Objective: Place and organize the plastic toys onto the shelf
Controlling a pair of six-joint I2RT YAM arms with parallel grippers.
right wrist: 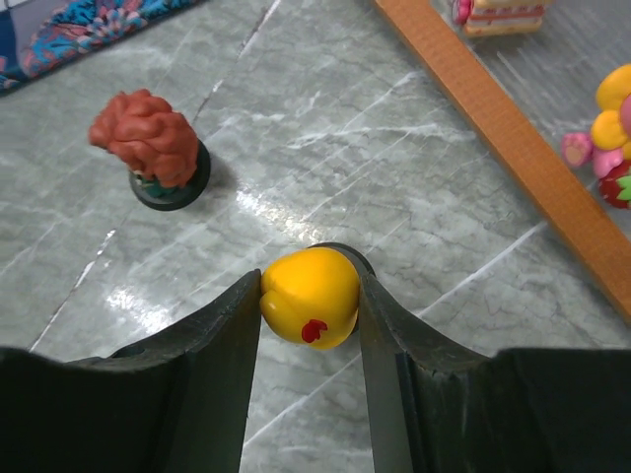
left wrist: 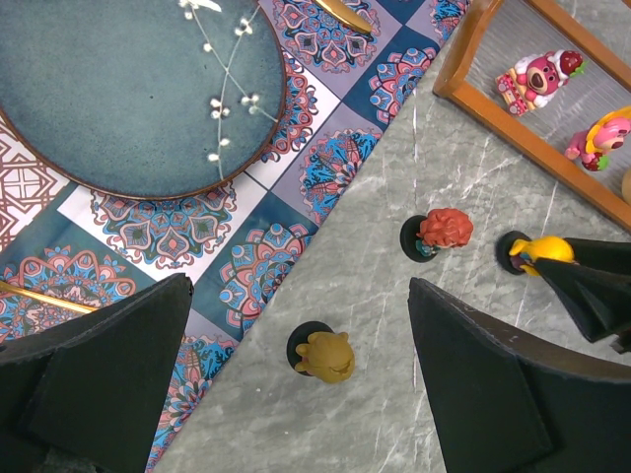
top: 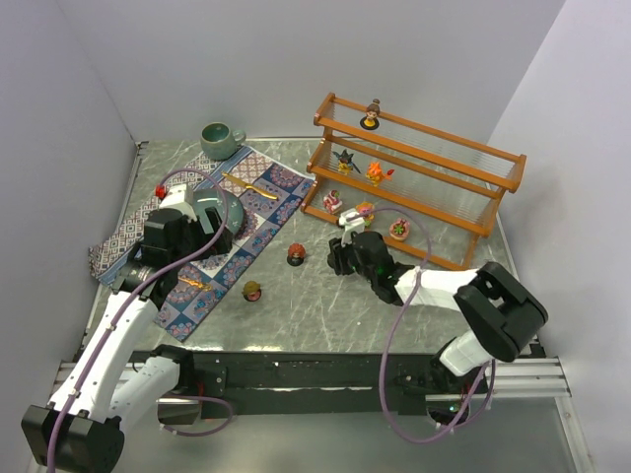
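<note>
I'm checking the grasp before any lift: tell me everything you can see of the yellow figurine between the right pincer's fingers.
The yellow figurine is a small, glossy plastic toy: a rounded yellow head with a red mark, on a dark round base. It looks upright, seemingly on the grey marbled table, near the shelf's front rail. The right pincer is shut on it, one finger against each side of its head.

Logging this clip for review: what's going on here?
The right gripper is shut on a yellow figurine down on the table, just in front of the shelf. The left gripper hangs open above a tan figurine beside the mat. A red-haired figurine also stands on the table, and six toys stand on the shelf.
</note>
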